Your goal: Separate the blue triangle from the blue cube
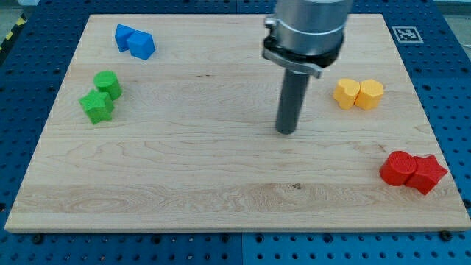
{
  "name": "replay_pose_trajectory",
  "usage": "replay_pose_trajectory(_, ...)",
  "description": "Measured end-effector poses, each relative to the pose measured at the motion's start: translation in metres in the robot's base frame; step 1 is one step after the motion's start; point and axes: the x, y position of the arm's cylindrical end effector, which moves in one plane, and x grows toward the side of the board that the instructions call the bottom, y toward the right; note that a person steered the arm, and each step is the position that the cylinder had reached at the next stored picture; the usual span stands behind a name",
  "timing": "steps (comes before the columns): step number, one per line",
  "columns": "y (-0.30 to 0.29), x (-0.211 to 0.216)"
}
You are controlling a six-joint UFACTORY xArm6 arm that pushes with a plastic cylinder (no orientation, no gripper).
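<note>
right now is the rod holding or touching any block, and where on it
Nothing is held. My tip rests on bare board mid-table, apart from every block; the blue triangle and blue cube sit touching at the view's top left.

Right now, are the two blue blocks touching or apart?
Touching. The blue triangle sits flush against the blue cube near the view's top left, no board showing between them. My tip is mid-board, far off.
</note>
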Motion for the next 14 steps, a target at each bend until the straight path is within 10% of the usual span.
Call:
replay_pose_trajectory(7, -0.245, -0.131)
replay_pose_trajectory(14, -0.326, -0.209)
